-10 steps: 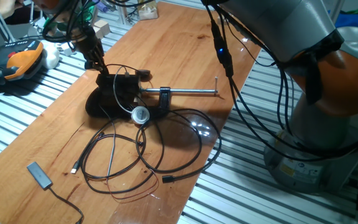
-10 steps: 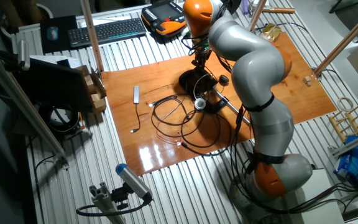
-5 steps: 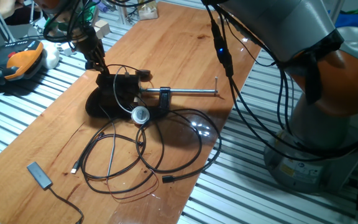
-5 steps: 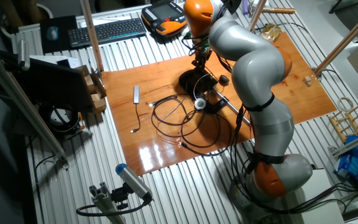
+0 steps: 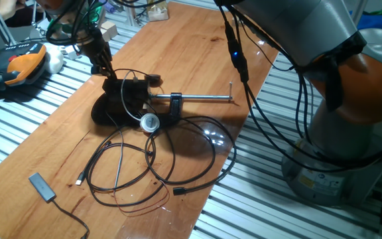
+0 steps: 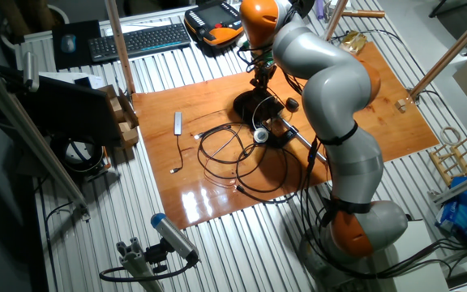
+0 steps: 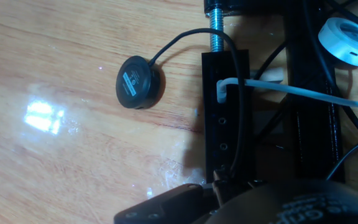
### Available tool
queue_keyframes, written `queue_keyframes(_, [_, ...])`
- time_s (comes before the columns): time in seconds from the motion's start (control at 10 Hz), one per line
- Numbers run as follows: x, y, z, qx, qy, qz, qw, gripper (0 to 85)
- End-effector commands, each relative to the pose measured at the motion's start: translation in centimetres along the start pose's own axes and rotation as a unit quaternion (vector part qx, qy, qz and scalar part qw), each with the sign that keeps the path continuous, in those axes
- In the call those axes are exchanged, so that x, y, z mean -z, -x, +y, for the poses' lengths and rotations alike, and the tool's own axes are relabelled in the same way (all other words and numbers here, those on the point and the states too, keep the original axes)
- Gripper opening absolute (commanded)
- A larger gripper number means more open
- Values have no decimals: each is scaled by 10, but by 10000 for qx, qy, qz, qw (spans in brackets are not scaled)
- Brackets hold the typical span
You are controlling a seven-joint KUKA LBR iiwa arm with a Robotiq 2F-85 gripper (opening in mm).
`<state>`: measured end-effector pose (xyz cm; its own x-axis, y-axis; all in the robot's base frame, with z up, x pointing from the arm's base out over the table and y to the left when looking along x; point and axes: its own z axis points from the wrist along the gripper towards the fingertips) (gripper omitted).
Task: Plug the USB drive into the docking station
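The docking station (image 7: pixel 225 112) is a small black box lying on the wooden table, with a white plug and a black cable in it. It also shows in one fixed view (image 5: pixel 128 91) and in the other fixed view (image 6: pixel 258 104). My gripper (image 7: pixel 219 194) is at the near end of the box, its fingers close together on a small dark stub, the USB drive (image 7: pixel 224 182), which touches the box's end. From the fixed cameras the gripper (image 5: pixel 103 67) stands low at the box's far-left side, and the drive is hidden there.
A black G-clamp with a long steel screw (image 5: pixel 201 99) holds the box. A white round puck (image 5: pixel 150 122), a black round puck (image 7: pixel 138 82) and loops of black cable (image 5: pixel 171 159) lie beside it. A flat dongle (image 5: pixel 42 186) lies front left. An orange pendant (image 5: pixel 25 63) sits off the table.
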<state>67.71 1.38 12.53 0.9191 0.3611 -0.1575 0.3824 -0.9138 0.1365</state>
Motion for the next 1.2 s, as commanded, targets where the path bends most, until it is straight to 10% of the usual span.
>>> queue_keyframes(0.0, [-1, 0, 0, 0, 4, -7, 10000, 0])
queue_keyframes(1.1, [-3, -2, 0, 45, 20, 11, 10000, 0])
